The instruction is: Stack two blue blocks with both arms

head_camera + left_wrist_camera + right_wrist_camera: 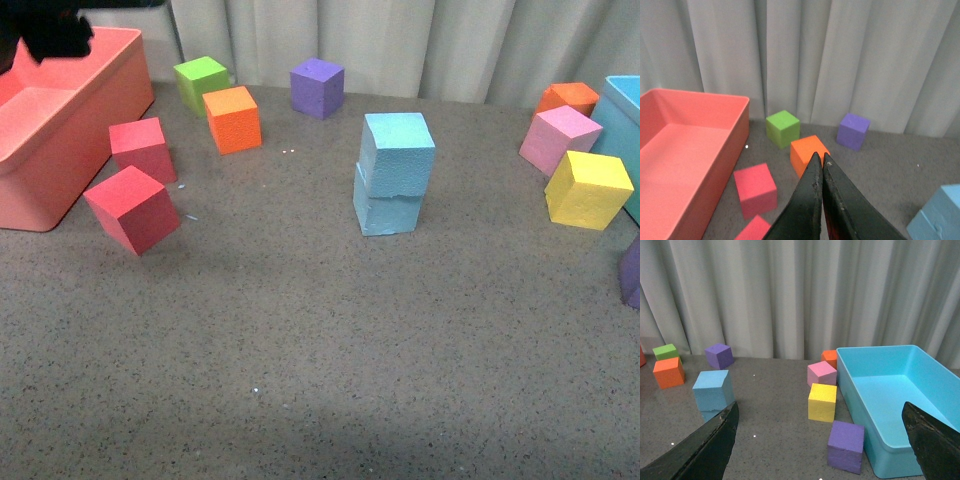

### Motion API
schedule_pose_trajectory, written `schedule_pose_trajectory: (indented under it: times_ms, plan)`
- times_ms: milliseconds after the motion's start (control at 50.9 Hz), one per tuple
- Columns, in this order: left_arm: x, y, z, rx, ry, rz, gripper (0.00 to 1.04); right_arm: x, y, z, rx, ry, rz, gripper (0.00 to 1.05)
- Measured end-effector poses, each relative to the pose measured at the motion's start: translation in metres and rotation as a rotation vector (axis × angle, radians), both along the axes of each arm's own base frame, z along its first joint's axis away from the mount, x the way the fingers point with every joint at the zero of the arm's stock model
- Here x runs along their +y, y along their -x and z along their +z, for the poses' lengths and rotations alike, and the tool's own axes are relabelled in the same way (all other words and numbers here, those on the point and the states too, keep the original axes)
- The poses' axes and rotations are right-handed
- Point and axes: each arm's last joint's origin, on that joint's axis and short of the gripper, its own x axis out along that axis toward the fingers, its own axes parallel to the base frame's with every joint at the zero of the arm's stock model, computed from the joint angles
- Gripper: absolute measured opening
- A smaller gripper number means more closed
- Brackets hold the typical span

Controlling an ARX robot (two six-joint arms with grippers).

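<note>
The two sky-blue blocks stand stacked in the middle of the table, the upper one point(397, 145) sitting slightly askew on the lower one point(388, 210). No gripper touches them. My left gripper point(819, 157) is shut and empty, raised above the red cubes and orange cube at the far left; part of its arm point(45, 30) shows black in the top left corner of the front view. A blue block point(940, 215) shows off to its side. My right gripper point(820, 407) is open and empty, near the turquoise bin, with the blue stack point(714, 387) beyond one finger point(715, 440).
A red bin point(60, 130) is at the far left, with two red cubes point(135, 205), an orange cube point(232, 118), a green cube point(201, 80) and a purple cube point(317, 87). At the right are a turquoise bin point(875, 349), plus yellow point(822, 401), pink point(821, 372) and purple point(846, 445) cubes.
</note>
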Motion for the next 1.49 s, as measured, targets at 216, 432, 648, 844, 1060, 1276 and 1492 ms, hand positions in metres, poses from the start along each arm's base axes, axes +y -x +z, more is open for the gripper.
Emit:
schedule_pose_trajectory:
  times_ms: [216, 432, 648, 844, 1060, 1276, 1492]
  plan:
    - [0.030, 0.040, -0.008, 0.025, -0.016, -0.014, 0.04, 0.000, 0.000, 0.000, 0.000, 0.000, -0.002, 0.95]
    - [0.051, 0.069, -0.007, 0.025, -0.017, 0.004, 0.04, 0.000, 0.000, 0.000, 0.000, 0.000, 0.000, 0.95]
    - [0.063, 0.093, -0.007, 0.026, -0.017, -0.005, 0.04, 0.000, 0.000, 0.000, 0.000, 0.000, -0.001, 0.95]
    - [0.072, 0.114, -0.007, 0.027, -0.017, 0.003, 0.04, 0.000, 0.000, 0.000, 0.000, 0.000, 0.000, 0.95]
    - [0.083, 0.128, -0.006, 0.024, -0.016, 0.002, 0.04, 0.000, 0.000, 0.000, 0.000, 0.000, -0.002, 0.95]
    - [0.083, 0.141, 0.000, 0.005, -0.017, 0.001, 0.04, 0.000, 0.000, 0.000, 0.000, 0.000, -0.001, 0.95]
    - [0.083, 0.151, 0.003, -0.006, -0.016, 0.001, 0.04, 0.000, 0.000, 0.000, 0.000, 0.000, -0.001, 0.95]
